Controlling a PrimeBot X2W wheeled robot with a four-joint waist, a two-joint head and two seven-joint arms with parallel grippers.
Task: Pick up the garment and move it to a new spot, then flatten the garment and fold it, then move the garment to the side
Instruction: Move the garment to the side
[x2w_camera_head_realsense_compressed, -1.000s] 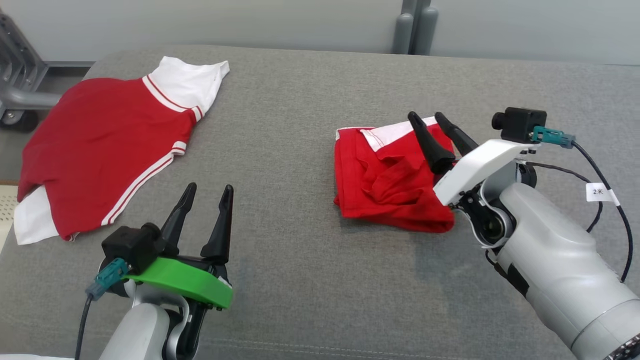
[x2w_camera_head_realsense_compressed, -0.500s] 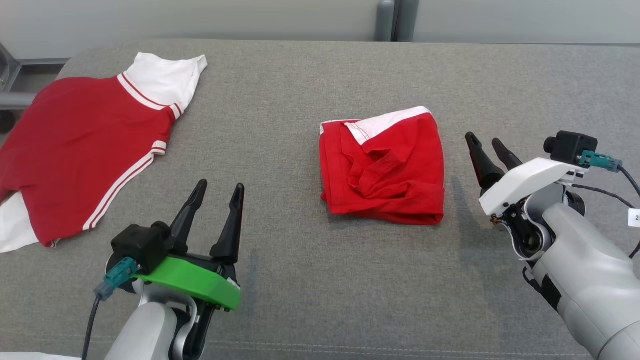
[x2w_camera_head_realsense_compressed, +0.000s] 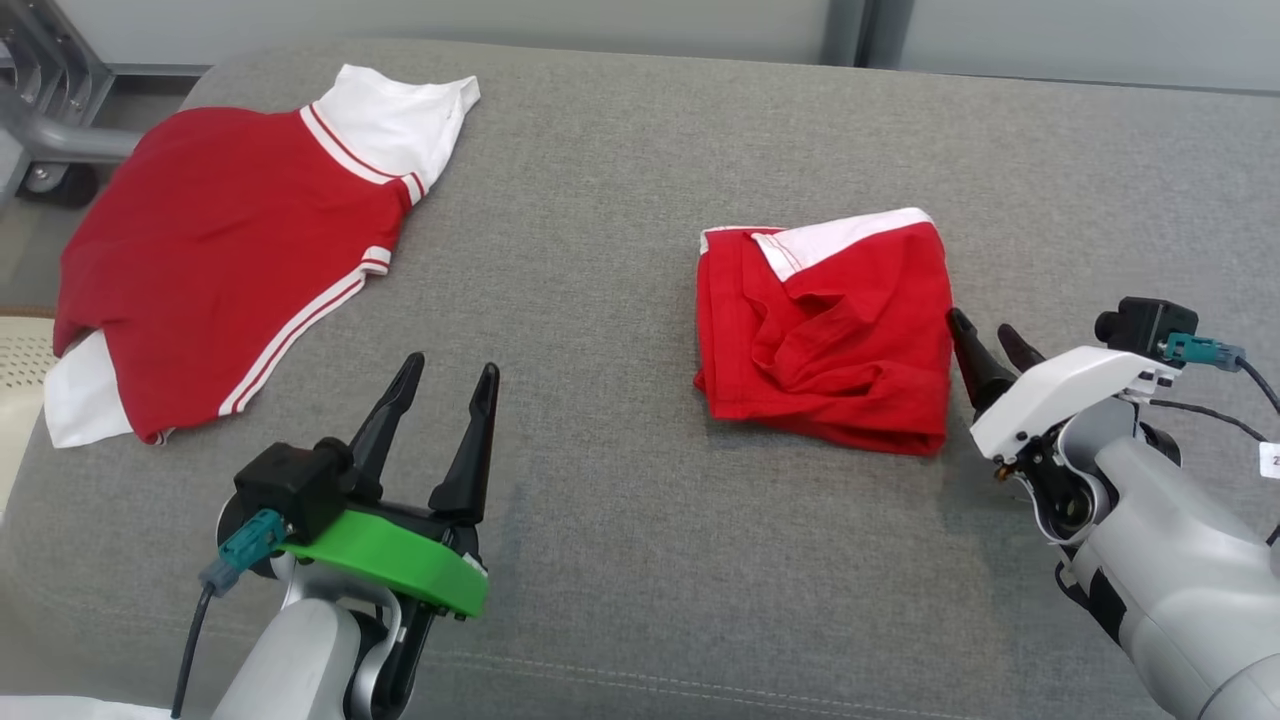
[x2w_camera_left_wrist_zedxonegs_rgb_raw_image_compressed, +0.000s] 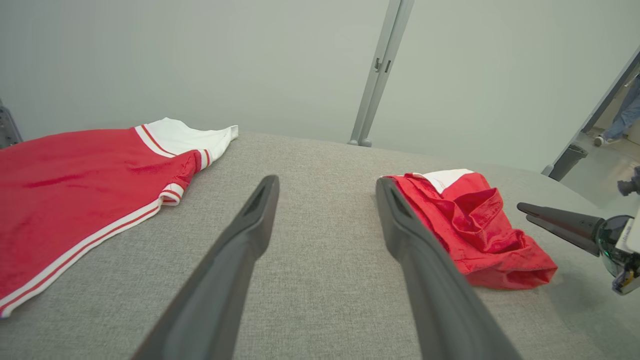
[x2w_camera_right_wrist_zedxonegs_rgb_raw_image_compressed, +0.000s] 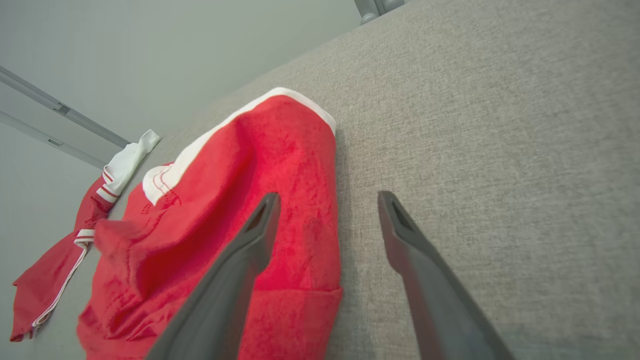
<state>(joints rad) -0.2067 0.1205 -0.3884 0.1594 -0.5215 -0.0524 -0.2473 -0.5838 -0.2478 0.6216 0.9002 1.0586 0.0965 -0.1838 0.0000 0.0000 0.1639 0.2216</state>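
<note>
Fingers on your right arm (x2w_camera_head_realsense_compressed: 972, 360) stand spread wide with nothing between them, their tips just beside the right edge of the folded red garment with a white band (x2w_camera_head_realsense_compressed: 825, 330). You cannot tell from the head view whether the nearer tip touches the cloth. In the right wrist view one finger lies in front of the red cloth and the other in front of bare grey weave.

A second ago these fingers were over the top right part of the bundle. Half a second ago they had drawn off to its right, clear of it. Now they are back close against its edge. The head camera has shifted in between, so the whole scene has slid, but the bundle keeps the same shape and creases.

Your left fingers (x2w_camera_head_realsense_compressed: 472, 440) are also spread wide and empty. They hover above the bare grey fabric-covered surface (x2w_camera_head_realsense_compressed: 620, 200) at the near left, posed as they were a second ago.

The folded garment lies on the surface right of the middle, with its white band along the far edge. The flat red shirt with a white sleeve and white stripes (x2w_camera_head_realsense_compressed: 220, 230) is spread at the far left, well apart from it.
</note>
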